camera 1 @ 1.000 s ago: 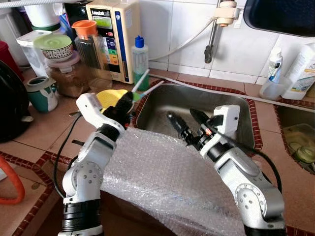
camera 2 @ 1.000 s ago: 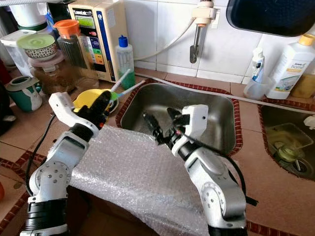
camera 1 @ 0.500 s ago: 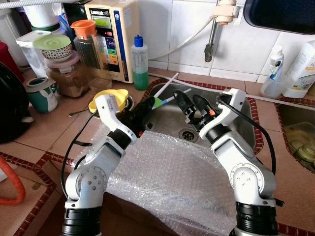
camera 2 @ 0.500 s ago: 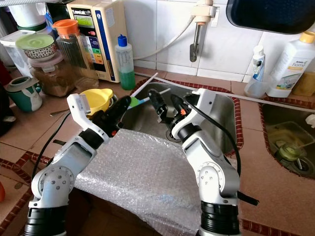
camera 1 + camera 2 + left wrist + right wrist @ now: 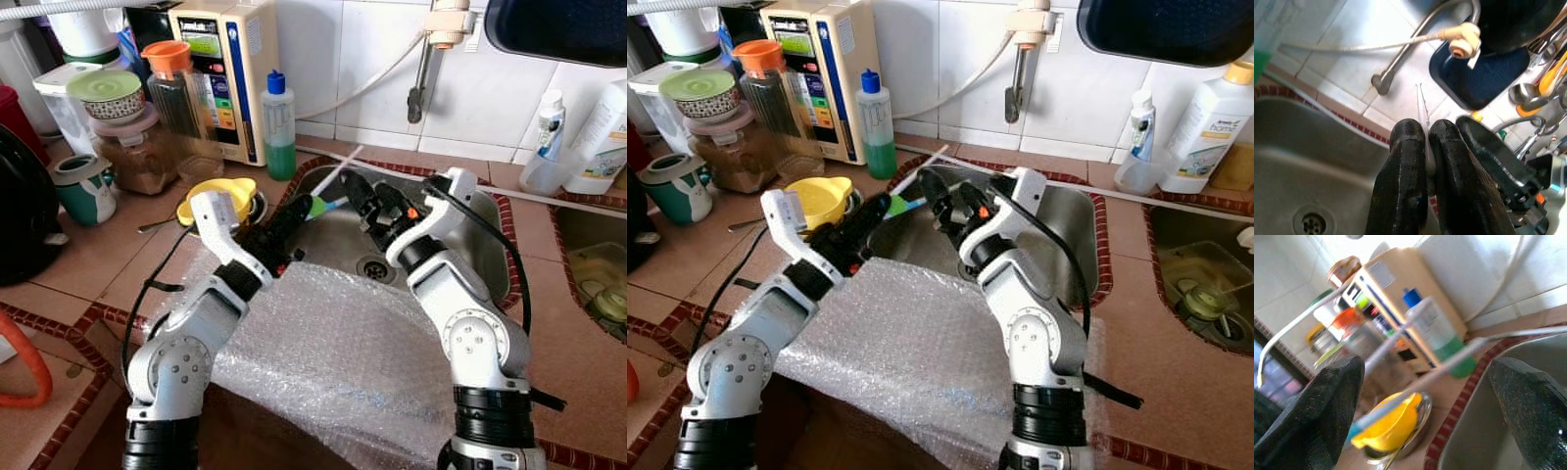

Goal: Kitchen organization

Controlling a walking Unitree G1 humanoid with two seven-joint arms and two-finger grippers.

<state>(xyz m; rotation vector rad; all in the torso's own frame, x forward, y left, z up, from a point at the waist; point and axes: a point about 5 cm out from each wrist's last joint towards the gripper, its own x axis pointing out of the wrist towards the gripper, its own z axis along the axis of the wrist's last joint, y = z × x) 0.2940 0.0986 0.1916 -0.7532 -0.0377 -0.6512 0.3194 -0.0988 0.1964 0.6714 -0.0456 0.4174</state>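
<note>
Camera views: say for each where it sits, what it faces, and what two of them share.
Head eyes: on the head, facing down at the sink; both arms show, left gripper pinching thin white sticks.
Left wrist: along shut fingers toward faucet.
Right wrist: between open fingers toward green bottle.
Shared: both wrists see the white sticks.

Both head eyes look down over the worktop's front edge, sharing the sink (image 5: 392, 220); wrist cameras sit close (along their fingers).
</note>
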